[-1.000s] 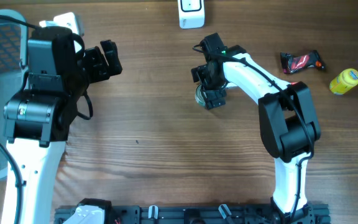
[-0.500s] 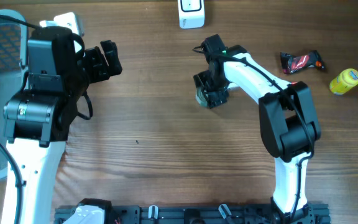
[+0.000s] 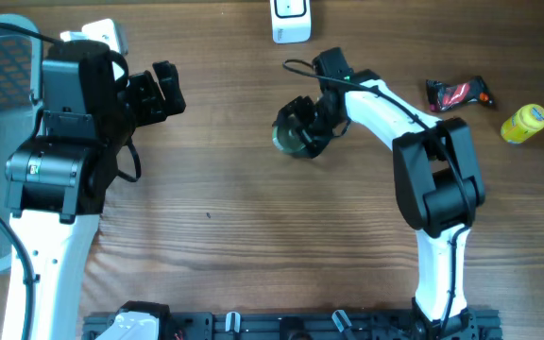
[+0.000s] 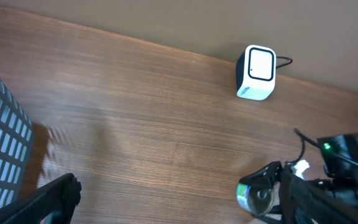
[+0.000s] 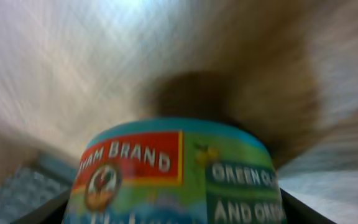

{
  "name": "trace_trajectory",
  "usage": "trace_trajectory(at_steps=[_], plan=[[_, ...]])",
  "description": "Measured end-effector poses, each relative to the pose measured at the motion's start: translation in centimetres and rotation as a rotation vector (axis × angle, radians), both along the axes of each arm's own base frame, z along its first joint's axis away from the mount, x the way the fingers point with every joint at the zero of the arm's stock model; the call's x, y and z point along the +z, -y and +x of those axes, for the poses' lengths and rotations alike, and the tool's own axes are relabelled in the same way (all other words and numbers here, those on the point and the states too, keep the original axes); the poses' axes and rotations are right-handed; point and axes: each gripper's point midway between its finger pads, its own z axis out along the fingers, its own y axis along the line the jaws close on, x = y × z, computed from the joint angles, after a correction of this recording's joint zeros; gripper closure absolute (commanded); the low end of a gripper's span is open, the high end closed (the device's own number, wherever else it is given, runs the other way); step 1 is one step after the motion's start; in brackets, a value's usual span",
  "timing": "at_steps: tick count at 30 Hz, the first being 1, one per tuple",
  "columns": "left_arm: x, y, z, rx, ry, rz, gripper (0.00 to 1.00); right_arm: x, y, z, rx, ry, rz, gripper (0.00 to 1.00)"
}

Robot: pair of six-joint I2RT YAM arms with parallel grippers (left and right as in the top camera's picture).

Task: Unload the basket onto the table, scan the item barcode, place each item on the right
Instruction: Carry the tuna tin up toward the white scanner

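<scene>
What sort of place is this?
Probably a mock checkout bench: a white scanner on a wooden table, a labelled food can in the right gripper, a snack packet and yellow bottle.

can (image 5: 176, 171) label, "BRAND", "GREEN", "AND"

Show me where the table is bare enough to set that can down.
Widest bare patch: the middle of the table, between the left arm and right arm, below the can in the right gripper. Also bare: the strip between the left gripper and the scanner. Crowded: the far right, around the snack packet and yellow bottle.
</scene>
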Motion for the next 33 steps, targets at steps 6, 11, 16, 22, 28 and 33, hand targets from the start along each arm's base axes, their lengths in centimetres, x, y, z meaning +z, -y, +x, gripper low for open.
trace_trajectory(at_steps=[6,11,16,22,28,33], plan=[[-0.4,0.0,-0.3,0.0,-0.021,0.003,0.0,0.6,-1.6,-1.7,0.077,-0.048,0.145,0.24],[-0.4,0.0,-0.3,0.0,-0.021,0.003,0.0,1.5,-2.3,-2.2,0.119,-0.048,0.24,0.24],[-0.4,0.0,-0.3,0.0,-0.022,0.003,0.0,2.5,-2.8,-2.7,0.148,-0.064,0.348,0.25],[-0.4,0.0,-0.3,0.0,-0.022,0.003,0.0,4.2,-3.4,-3.6,0.163,-0.12,0.52,0.28],[-0.4,0.0,-0.3,0.0,-0.022,0.003,0.0,5.6,-4.0,-3.4,0.189,-0.105,0.636,0.28],[-0.4,0.0,-0.4,0.0,-0.023,0.003,0.0,6.7,-4.4,-3.1,0.216,-0.067,0.71,0.36]])
